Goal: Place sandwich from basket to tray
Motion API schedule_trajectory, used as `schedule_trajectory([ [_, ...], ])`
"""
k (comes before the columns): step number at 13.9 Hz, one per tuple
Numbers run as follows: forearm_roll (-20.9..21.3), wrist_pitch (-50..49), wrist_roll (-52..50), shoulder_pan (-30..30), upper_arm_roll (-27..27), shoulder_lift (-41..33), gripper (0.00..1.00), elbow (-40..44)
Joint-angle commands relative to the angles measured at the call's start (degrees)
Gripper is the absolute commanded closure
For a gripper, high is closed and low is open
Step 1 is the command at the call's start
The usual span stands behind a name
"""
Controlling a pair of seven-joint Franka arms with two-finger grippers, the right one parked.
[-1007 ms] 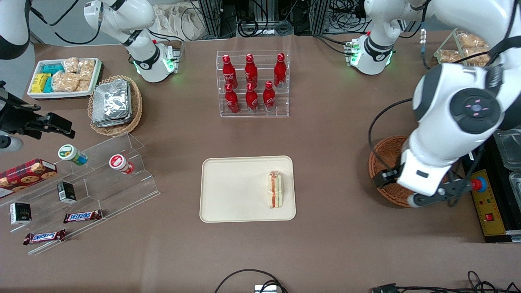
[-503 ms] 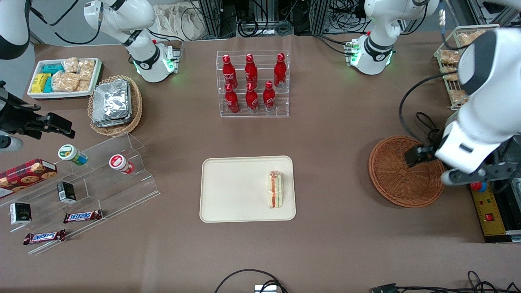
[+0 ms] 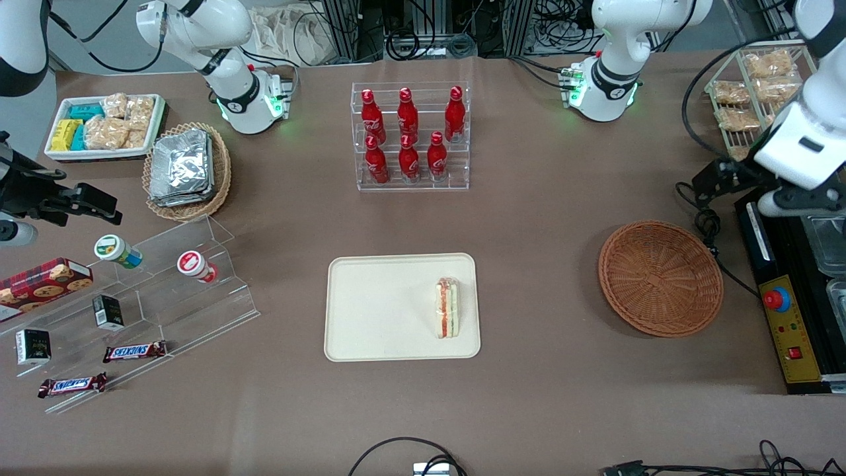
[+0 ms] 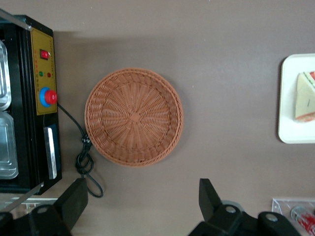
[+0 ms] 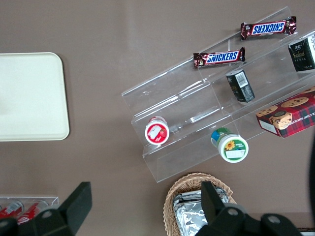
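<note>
- Sandwich (image 3: pixel 448 308): lies on the tray (image 3: pixel 370 311), in the part of the tray nearest the working arm's end, its red and green filling edge facing up; lower centre of the front frame.
- Tray: flat on the table (image 3: pixel 529 218), nearer the front camera than the bottle rack (image 3: pixel 411 137).
- Basket (image 3: pixel 659 277): holds nothing; sits on the table well apart from the tray, toward the working arm's end, right of centre in the front frame. A black cable (image 3: pixel 710 228) runs just beside its rim.
- Gripper (image 3: pixel 717 178): raised above the table at the right edge of the front frame, farther from the front camera than the basket. The wrist view shows its fingers (image 4: pixel 74 201) spread wide, holding nothing and touching nothing, with the basket (image 4: pixel 134 117) seen between them from above.
</note>
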Motion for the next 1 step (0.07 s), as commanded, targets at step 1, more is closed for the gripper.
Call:
schedule_trajectory([
  [1, -1.2, -0.9, 1.5, 0.8, -0.3, -1.8, 0.0, -2.3],
])
